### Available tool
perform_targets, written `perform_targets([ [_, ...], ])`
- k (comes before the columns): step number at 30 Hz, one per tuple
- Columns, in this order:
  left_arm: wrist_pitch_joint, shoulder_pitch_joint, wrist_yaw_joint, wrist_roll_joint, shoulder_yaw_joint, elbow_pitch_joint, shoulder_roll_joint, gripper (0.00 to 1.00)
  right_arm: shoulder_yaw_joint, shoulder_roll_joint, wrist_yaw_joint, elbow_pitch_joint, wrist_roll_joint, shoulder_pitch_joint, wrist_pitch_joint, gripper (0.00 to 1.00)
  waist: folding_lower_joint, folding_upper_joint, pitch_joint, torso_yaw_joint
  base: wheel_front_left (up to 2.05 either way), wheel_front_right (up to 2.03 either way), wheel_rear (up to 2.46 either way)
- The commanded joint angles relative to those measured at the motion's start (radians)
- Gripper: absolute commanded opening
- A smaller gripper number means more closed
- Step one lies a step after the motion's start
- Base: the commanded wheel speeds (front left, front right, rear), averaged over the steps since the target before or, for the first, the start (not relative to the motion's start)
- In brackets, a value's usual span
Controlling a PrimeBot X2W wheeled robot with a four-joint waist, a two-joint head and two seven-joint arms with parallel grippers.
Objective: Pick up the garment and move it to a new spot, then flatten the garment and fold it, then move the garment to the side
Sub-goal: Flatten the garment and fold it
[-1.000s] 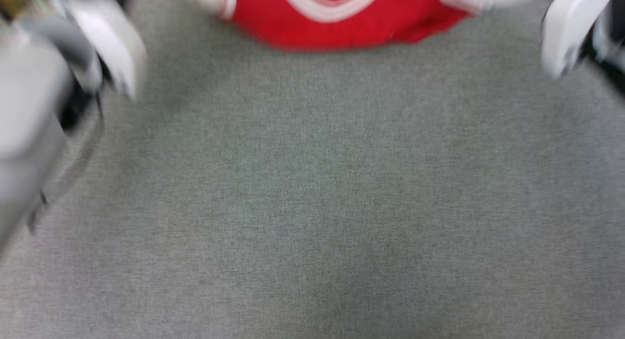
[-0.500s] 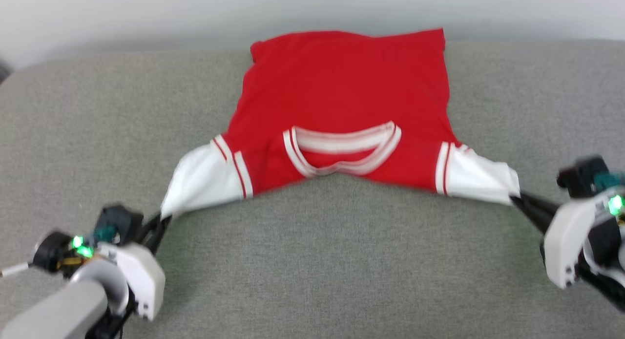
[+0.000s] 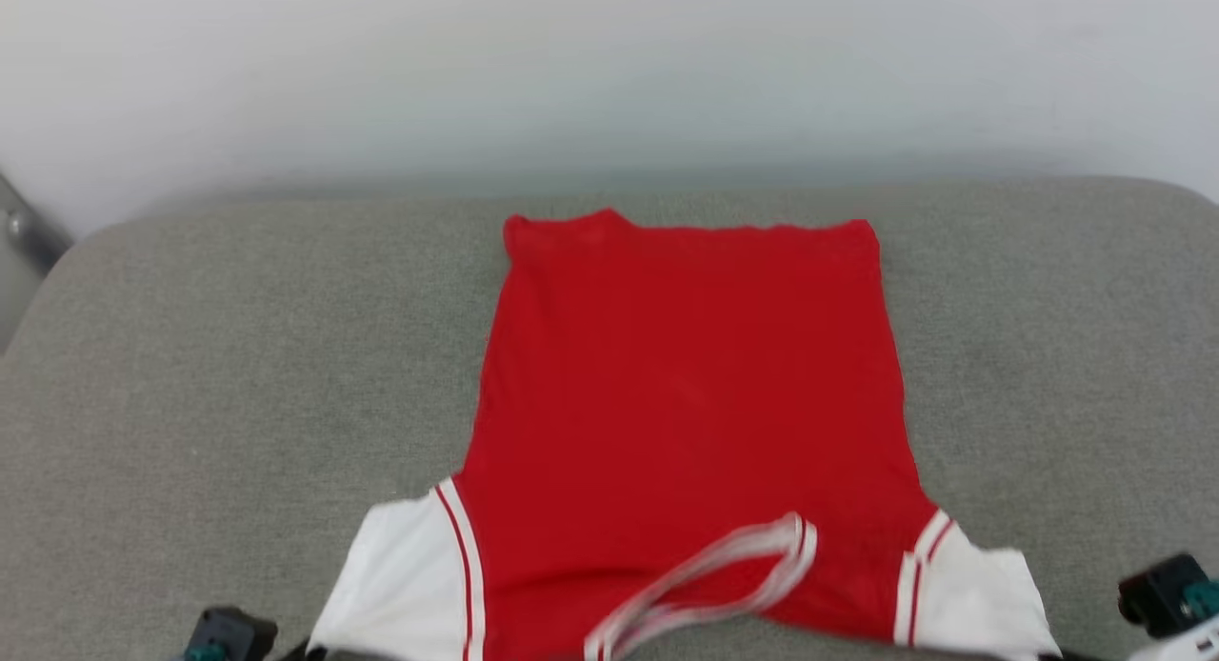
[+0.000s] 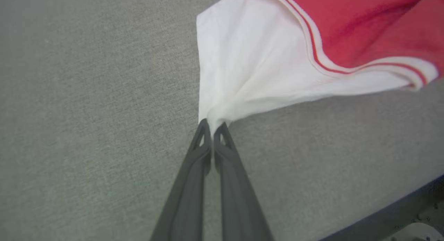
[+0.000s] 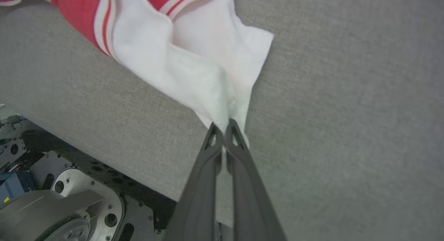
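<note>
Garment (image 3: pixel 690 385) lies spread on grey fabric surface (image 3: pixel 238 356), hem toward far edge, striped collar toward near edge; plain red body, white sleeves, red-white trim. Left hand (image 4: pixel 212 128) clenched on left sleeve tip, right hand (image 5: pixel 224 126) clenched on right sleeve tip

Even, soft, bright lighting; faint shadows; slight motion blur throughout, strongest in head view.

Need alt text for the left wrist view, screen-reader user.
The left gripper, shut, pinches the garment at its white sleeve's corner; the cloth fans up and right to striped trim and red body, over a grey fabric surface.
</note>
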Motion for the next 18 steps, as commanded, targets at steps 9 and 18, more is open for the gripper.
perform_targets([
  [9, -0.009, 0.076, 0.046, -0.016, -0.015, -0.062, 0.007, 0.00, -0.170, 0.041, -0.001, -0.123, -0.064, 0.229, 0.094, 0.14, 0.0002, 0.0000, -0.022, 0.013, 0.00, 0.00, 0.00],
  [18, -0.011, 0.034, 0.071, 0.026, -0.010, -0.107, -0.006, 0.00, -0.349, 0.052, -0.001, -0.258, -0.111, 0.202, 0.165, 1.00, 0.0002, 0.0000, -0.011, 0.031, 0.00, 0.00, 0.00],
])
